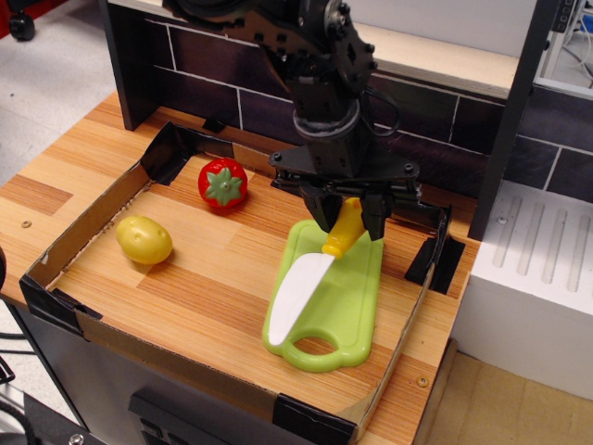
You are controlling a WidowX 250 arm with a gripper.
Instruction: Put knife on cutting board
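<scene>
Gripping knife [310, 274], blade inside cutting board [347, 297] rim

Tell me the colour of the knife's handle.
Yellow; the knife has a white blade, seen in the observation.image view.

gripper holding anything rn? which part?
Yes: the gripper is shut on the knife, pinching the top of its yellow handle. The white blade points down over the cutting board.

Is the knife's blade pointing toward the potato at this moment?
No: the knife, held by its yellow handle in the gripper, points its white blade down along the cutting board toward the handle hole, away from the potato.
</scene>
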